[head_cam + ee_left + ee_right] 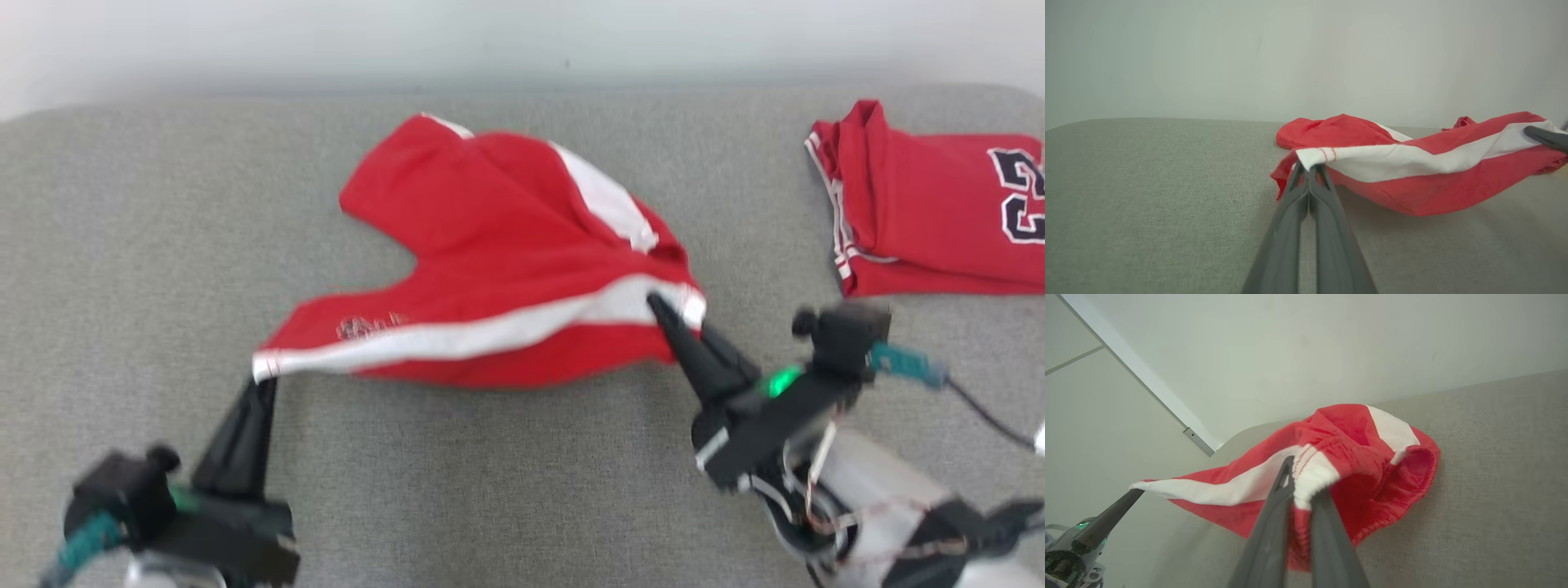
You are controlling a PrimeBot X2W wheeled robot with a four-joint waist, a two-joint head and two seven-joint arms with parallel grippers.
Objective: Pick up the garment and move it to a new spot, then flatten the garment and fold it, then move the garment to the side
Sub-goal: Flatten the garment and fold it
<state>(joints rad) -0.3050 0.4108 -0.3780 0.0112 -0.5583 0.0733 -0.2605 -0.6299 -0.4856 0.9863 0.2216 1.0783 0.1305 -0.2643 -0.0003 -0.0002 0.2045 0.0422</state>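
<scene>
Over a grey cushion point(490, 490) backed by a pale wall point(1290, 61), holding red shorts point(506, 269) stretched along their white stripe. Lifting the near edge just clear of the cushion while leaving the far leg and the bunched waist resting on it, about mid-cushion. Pinching the hem end of the stripe with the left gripper point(261, 377), clenching both fingers tight on the cloth. Clamping the waistband end with the right gripper point(660, 306), squeezing the elastic between nearly closed fingers. Working well apart from a folded jersey point(931, 220) lying at the cushion's far right.

Judging progress: seemingly working through the pick-up-and-move step or early flattening, with both ends grasped. Not yet laying the shorts flat, going by the creases and the overlapped leg. Leaving the fold and the move to the side undone. Probably needing next an even pull apart and a gentle lowering to spread the cloth.
</scene>
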